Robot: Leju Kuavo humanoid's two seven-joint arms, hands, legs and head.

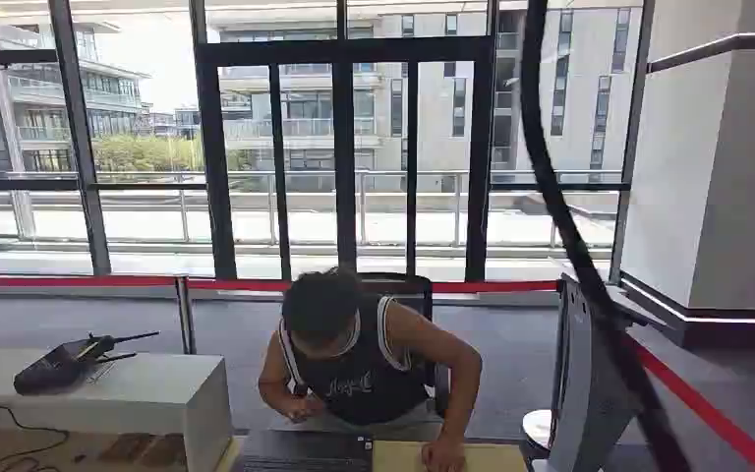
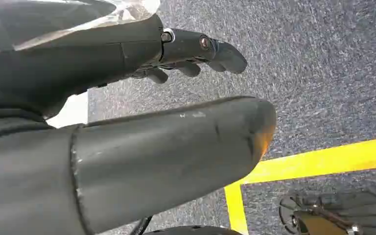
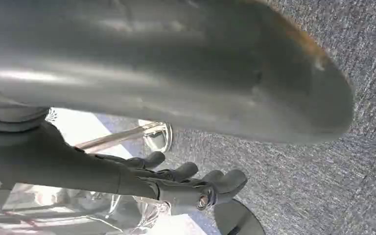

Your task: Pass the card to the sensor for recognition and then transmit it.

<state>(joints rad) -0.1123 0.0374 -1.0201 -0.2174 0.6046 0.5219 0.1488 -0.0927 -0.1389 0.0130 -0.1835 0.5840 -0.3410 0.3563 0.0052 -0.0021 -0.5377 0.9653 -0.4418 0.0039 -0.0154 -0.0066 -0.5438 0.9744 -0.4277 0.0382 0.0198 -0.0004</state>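
hands: left hand (image 2: 127,107) and right hand (image 3: 166,122) empty; one person (image 1: 359,359).

One person (image 1: 359,359), bent over one wooden tabletop (image 1: 472,457). One black keyboard-like slab (image 1: 305,452) there. One white bench (image 1: 108,393) carrying one black handheld device (image 1: 64,362). One grey upright panel (image 1: 585,393) at right. One red barrier tape (image 1: 69,281) across the room. Two robot hands: left robot hand (image 2: 127,137), right robot hand (image 3: 166,112), both empty with fingers apart. One yellow floor line (image 2: 323,159)
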